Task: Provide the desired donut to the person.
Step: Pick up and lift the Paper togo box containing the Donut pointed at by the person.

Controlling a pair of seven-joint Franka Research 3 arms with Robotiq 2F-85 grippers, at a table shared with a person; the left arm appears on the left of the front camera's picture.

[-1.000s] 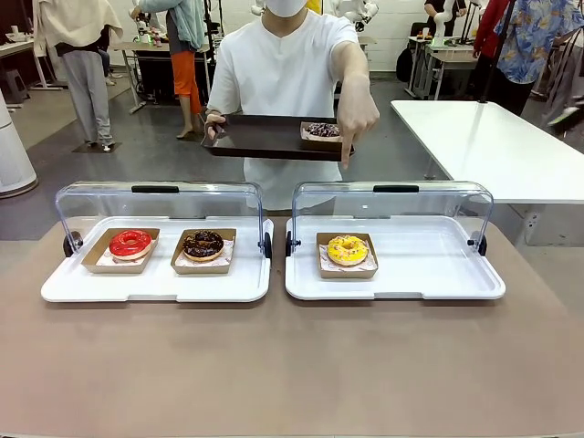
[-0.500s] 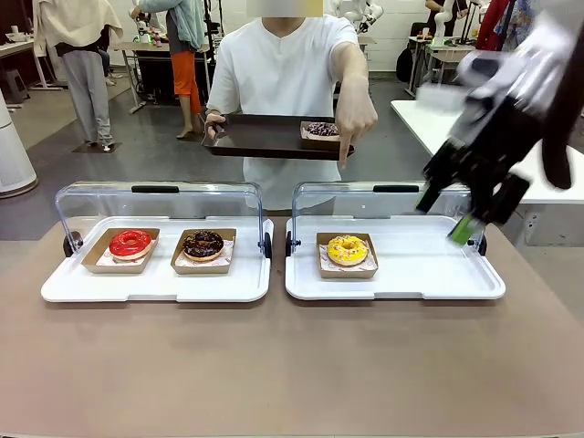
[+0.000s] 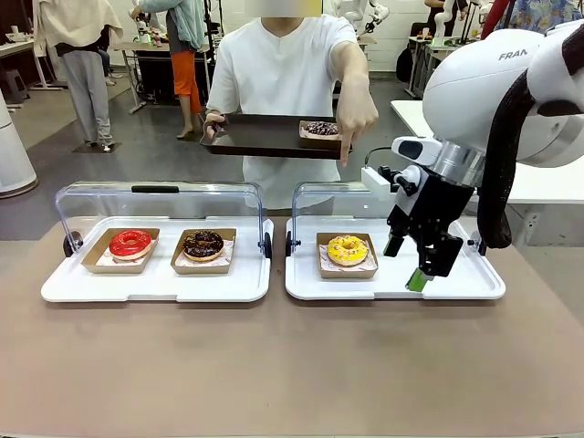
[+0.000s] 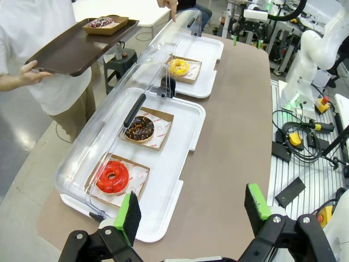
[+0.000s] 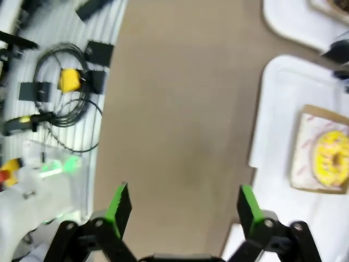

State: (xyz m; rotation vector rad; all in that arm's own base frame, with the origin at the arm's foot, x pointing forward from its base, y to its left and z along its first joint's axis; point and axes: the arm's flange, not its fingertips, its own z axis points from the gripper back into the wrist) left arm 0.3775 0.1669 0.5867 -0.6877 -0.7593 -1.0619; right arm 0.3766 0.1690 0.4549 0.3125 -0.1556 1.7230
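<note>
The person (image 3: 283, 64) in a white shirt points a hand (image 3: 356, 117) down at the yellow donut (image 3: 348, 249), which sits in a cardboard box on the right white tray (image 3: 456, 283). Their other hand holds a brown tray (image 3: 260, 137) carrying a sprinkled chocolate donut (image 3: 321, 130). My right gripper (image 3: 405, 263) hangs open over the right tray, just right of the yellow donut and apart from it. Its wrist view shows the open gripper (image 5: 184, 206) and the yellow donut (image 5: 331, 159) at the right edge. My left gripper (image 4: 192, 208) is open above the table's left end.
The left white tray (image 3: 155, 287) holds a red donut (image 3: 130, 244) and a chocolate donut (image 3: 203, 244) in boxes. Clear lids (image 3: 160, 205) stand raised behind both trays. A white table (image 3: 493, 146) is at the back right. Cables (image 5: 71, 109) lie on a ribbed metal platform beside the table.
My right arm has swung in from the upper right and come down over the right tray. The person's pointing hand and tray have stayed put.
</note>
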